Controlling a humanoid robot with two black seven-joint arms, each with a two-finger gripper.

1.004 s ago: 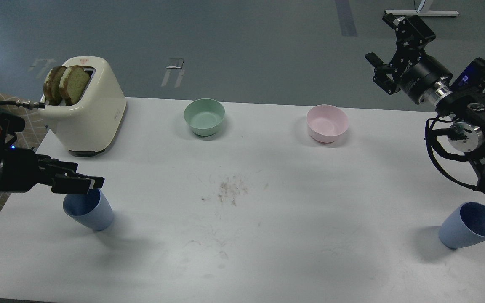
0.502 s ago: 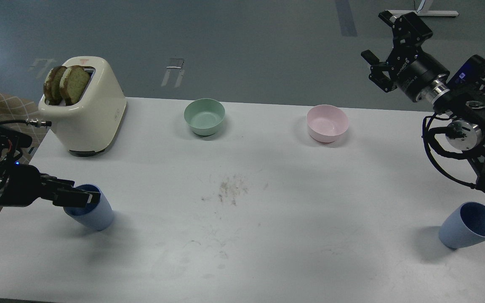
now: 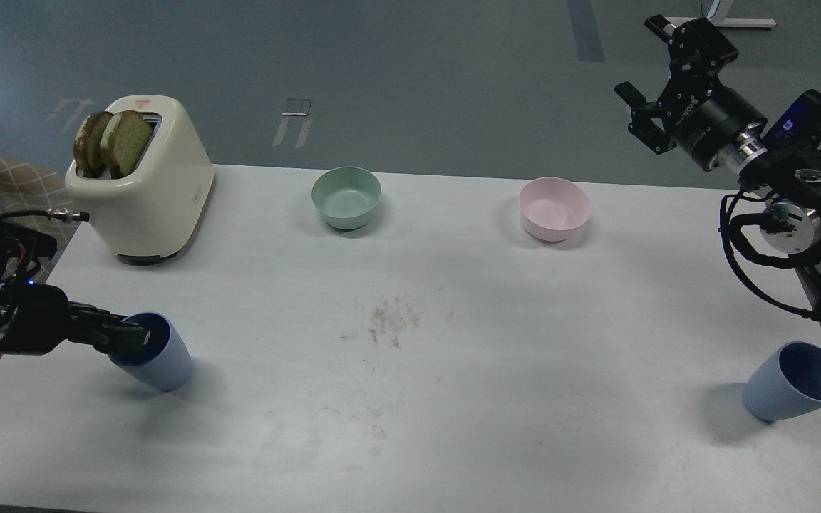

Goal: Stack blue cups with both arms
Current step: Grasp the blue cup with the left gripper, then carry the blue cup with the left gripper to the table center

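Note:
Two pale blue cups stand on the white table (image 3: 453,427). The left blue cup (image 3: 161,360) is near the front left and leans left. The right blue cup (image 3: 795,381) is near the front right edge and leans right. My left gripper (image 3: 132,338) comes in low from the left, its tips at the left cup's mouth and covering part of the rim. I cannot tell how its fingers stand or whether they touch the cup. My right gripper (image 3: 644,64) is raised past the table's far right corner, open and empty, far from the right cup.
A cream toaster (image 3: 147,192) holding two bread slices stands at the back left. A mint-green bowl (image 3: 346,197) and a pink bowl (image 3: 554,208) stand along the back. Scuff marks show mid-table. The right arm's links (image 3: 802,214) hang above the right cup.
My left gripper has dropped from just above the left cup to its mouth and drawn back leftward. My right gripper has shifted slightly. Both cups stay put.

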